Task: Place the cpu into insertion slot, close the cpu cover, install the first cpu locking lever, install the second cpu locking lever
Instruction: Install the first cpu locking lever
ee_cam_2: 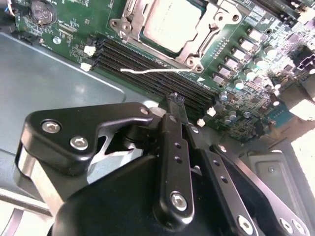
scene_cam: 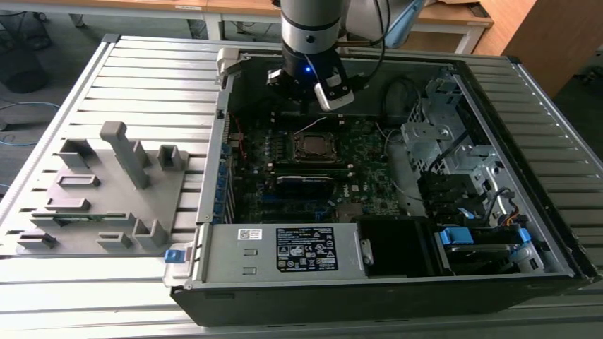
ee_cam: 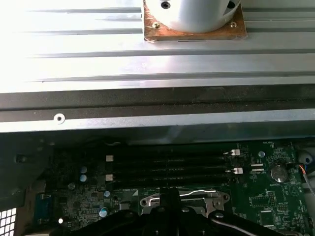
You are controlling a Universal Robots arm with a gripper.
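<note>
Looks like the cpu [ee_cam_2: 170,22] is already seated in the insertion slot [scene_cam: 313,147] with the cpu cover [ee_cam_2: 157,49] down. A locking lever [ee_cam_2: 147,70] beside the slot seems unlatched. The pincer [ee_cam_2: 176,98] is near the slot, pinched closed and empty.

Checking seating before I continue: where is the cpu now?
In the second wrist view, the cpu sits in the insertion slot, beside the long memory slots, beyond the claw.
</note>
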